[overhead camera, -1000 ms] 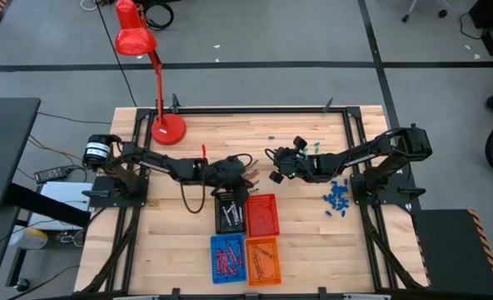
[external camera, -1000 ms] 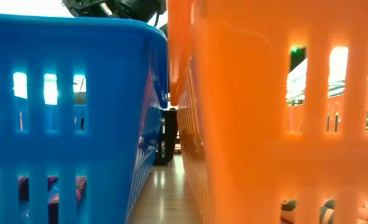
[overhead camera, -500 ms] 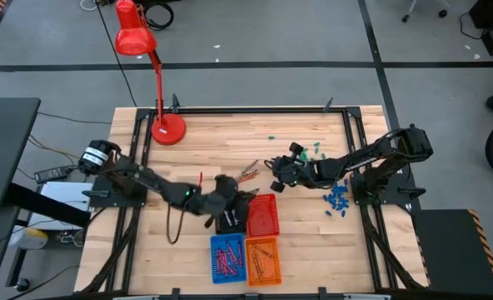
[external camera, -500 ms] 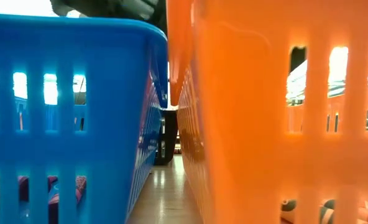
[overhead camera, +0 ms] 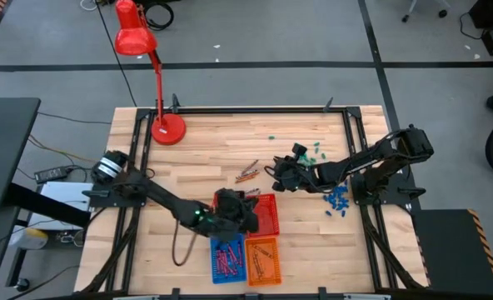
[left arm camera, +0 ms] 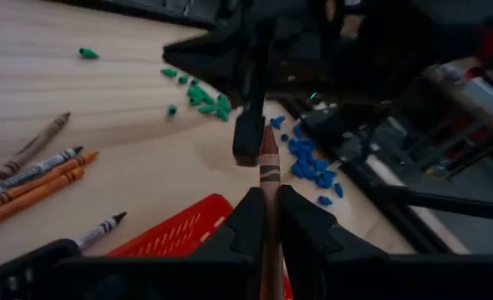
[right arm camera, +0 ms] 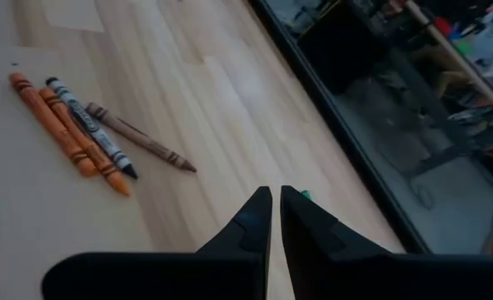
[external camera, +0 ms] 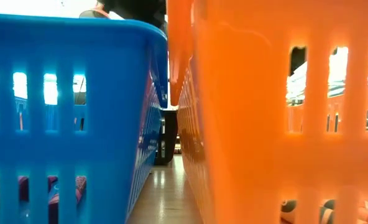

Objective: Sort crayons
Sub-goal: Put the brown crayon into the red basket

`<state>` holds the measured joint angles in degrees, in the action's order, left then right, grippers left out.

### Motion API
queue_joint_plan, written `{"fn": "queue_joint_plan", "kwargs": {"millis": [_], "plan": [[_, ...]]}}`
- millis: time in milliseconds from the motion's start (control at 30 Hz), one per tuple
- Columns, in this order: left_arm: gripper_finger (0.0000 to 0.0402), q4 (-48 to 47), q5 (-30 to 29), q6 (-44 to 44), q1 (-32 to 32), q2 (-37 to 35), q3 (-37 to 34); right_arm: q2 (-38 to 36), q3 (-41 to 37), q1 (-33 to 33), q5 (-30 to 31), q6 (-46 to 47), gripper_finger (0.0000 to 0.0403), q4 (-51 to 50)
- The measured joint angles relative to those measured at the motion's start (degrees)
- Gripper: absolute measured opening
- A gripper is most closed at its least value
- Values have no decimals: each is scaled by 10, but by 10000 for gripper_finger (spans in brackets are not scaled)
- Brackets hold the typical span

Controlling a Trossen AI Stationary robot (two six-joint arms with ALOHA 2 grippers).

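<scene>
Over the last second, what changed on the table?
The left gripper, shut on a brownish crayon, swung from the table's middle toward the near edge and now hangs by the black basket, just above the blue basket. The right gripper, shut and empty, barely shifted. Baskets, loose crayons, and green and blue pieces stayed put.

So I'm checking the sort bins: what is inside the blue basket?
In the blue basket lie several reddish crayons. The left hand, shut on a brownish crayon, hangs over its far edge and hides that end.
</scene>
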<state>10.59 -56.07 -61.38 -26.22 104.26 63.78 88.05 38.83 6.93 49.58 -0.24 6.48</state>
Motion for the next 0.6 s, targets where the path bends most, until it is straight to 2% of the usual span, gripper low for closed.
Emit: {"fn": "queue_joint_plan", "kwargs": {"millis": [200, 367, 600], "plan": [[37, -96, -2, -54, 8, 70, 82, 0, 0, 10, 29, -1, 34, -2], [37, -162, 8, -112, 10, 114, 137, 0, 0, 16, 29, -14, 32, -2], [37, -223, 24, -181, 5, 140, 164, 0, 0, 32, 3, -16, 32, -2]]}}
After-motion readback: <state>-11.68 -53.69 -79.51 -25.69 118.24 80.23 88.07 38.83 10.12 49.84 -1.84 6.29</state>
